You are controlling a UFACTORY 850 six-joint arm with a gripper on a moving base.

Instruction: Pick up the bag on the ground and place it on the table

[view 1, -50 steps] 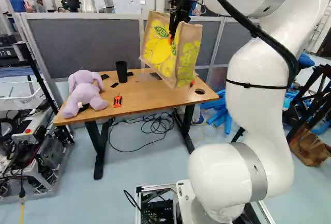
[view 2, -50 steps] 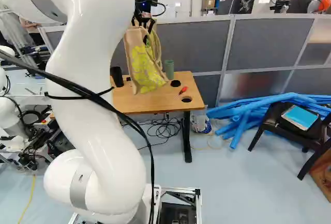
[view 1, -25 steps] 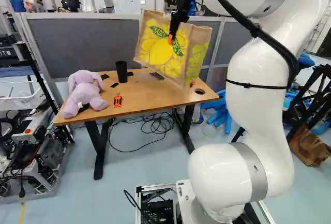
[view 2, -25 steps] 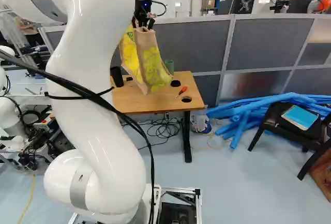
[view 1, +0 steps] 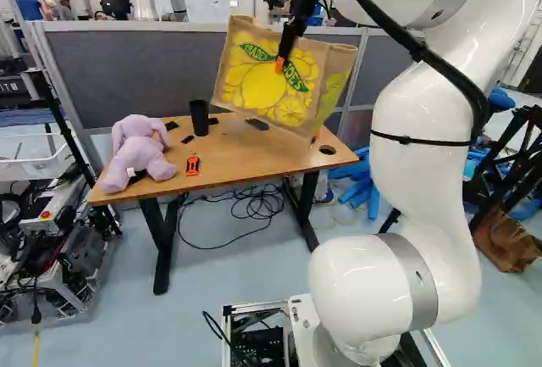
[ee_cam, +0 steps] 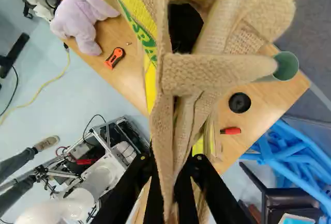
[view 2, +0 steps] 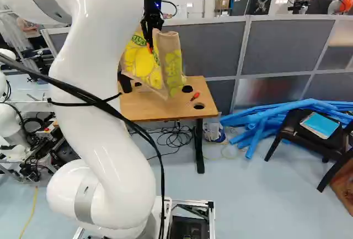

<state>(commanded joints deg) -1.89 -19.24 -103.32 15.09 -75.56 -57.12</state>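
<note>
The big brown table (view 1: 246, 159) is under the bag (view 1: 264, 87), which hangs in the air. The gripper (view 1: 280, 64) pinches the bag's cloth with 2 fingers. In the left base view, the purple toy (view 1: 140, 151) is at 8 o'clock from the bag, and the orange cutter (view 1: 193, 165) at 7.

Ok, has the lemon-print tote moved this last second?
Yes: against the grey partition in the left base view, the tote has turned, its printed face showing broader and reaching farther left and right.
</note>
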